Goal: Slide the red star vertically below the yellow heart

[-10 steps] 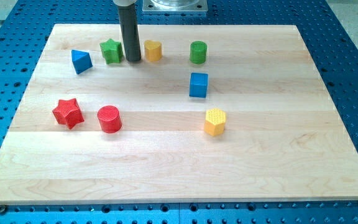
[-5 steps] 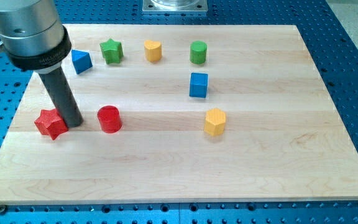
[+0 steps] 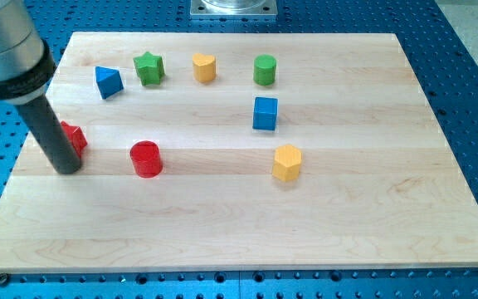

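The red star (image 3: 75,137) lies near the board's left edge, mostly hidden behind my rod. My tip (image 3: 67,169) rests on the board just below and left of the star, touching or nearly touching it. The yellow heart (image 3: 203,66) sits near the view's top, between the green star (image 3: 148,67) and the green cylinder (image 3: 264,70), far to the upper right of the red star.
A blue triangle (image 3: 108,81) lies at the top left. A red cylinder (image 3: 146,159) sits right of my tip. A blue cube (image 3: 265,113) and a yellow hexagon (image 3: 287,162) lie right of centre. The wooden board (image 3: 347,232) sits on a blue perforated table.
My rod swept from the top, between green star and yellow heart, down to the left edge. The red star shifted left, then upward. My tip now sits lower left of it.
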Available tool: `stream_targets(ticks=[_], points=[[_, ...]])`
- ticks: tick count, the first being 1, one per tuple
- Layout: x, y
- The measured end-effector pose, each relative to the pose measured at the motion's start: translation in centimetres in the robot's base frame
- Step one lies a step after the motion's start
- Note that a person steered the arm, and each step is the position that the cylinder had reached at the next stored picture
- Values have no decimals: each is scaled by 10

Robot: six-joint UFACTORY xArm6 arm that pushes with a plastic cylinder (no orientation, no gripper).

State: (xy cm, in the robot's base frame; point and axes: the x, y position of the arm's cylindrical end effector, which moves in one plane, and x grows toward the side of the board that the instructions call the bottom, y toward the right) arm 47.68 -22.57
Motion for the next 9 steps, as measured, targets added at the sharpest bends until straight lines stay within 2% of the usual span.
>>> stream_targets(ticks=[1, 2, 4, 6, 7, 9], points=[[-5, 4], [36, -21], [-19, -43], [-44, -36], [-45, 1], [-45, 111]])
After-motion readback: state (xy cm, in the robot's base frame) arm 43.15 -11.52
